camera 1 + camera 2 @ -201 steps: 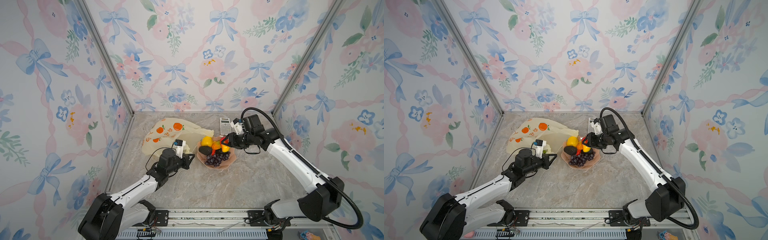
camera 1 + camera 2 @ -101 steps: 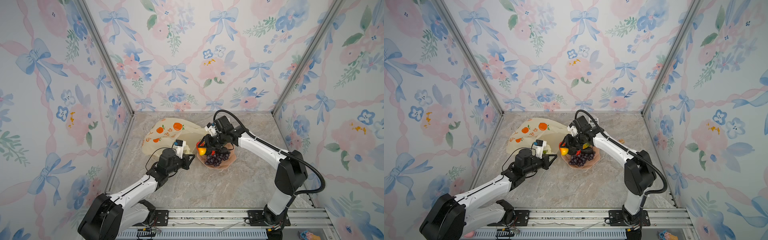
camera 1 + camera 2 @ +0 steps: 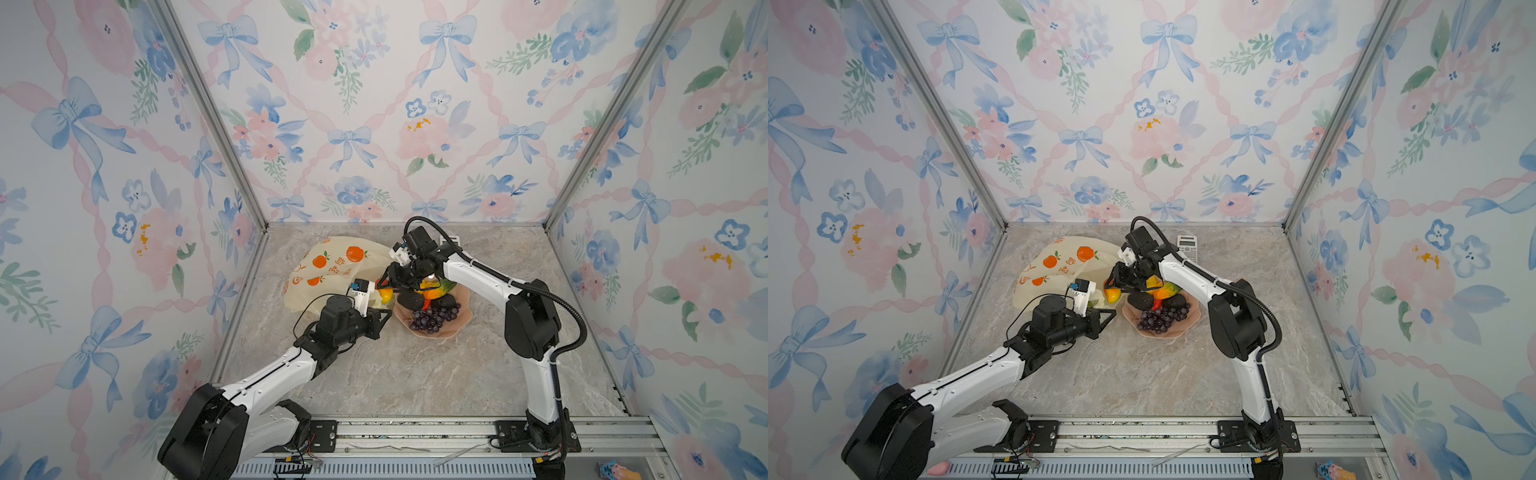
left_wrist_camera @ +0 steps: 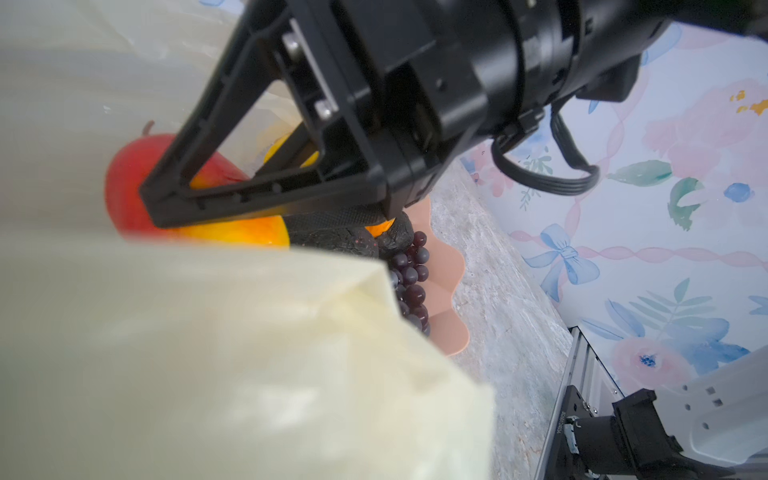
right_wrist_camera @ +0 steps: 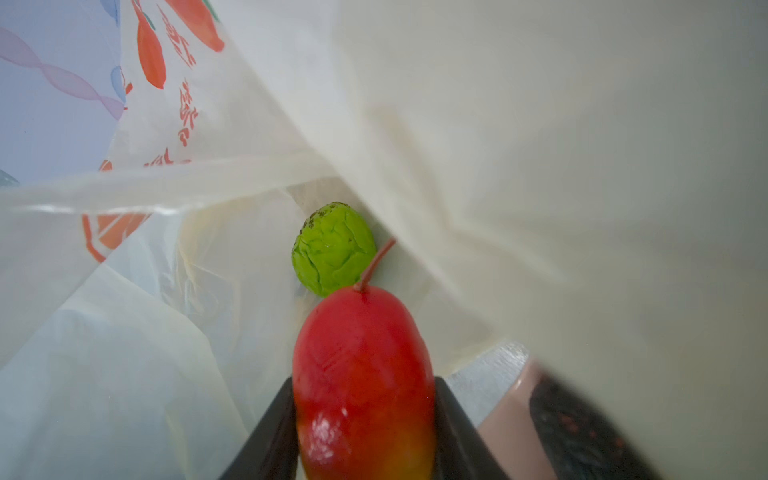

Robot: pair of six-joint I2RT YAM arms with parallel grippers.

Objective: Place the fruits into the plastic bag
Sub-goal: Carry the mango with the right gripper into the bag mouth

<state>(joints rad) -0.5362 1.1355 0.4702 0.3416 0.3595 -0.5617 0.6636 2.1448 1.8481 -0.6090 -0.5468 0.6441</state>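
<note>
Nearest, the left tool (image 3: 1108,316) is fully closed and sits low over the bench (image 3: 415,374), just at the near edge of the bag (image 3: 328,266). In the left wrist view the pale film lies over its fingers, so I cannot tell if the film is pinched between them.

Beside it to the right stands the pink plate (image 3: 457,320). It carries the grapes (image 3: 434,318) at the near side, two dark avocados (image 3: 409,300) behind them, and an orange-green fruit (image 3: 436,289) at the back.

A little farther, the right tool (image 5: 363,382) reaches across the plate to the mouth of the bag. Its jaws are about half open and clamp the red fruit (image 5: 361,365), one finger on each side of it. The long axis of this fruit runs along the fingers. Its red end, with the thin stem, points away from the wrist and into the bag; its yellow end stays between the jaws. Film is above and beside the fruit.

Just past the stem, a green fruit (image 5: 332,249) lies inside the bag.

The bag lies on the bench left of the plate, with the orange prints upward. Farthest, a calculator (image 3: 1187,245) lies near the back wall.
</note>
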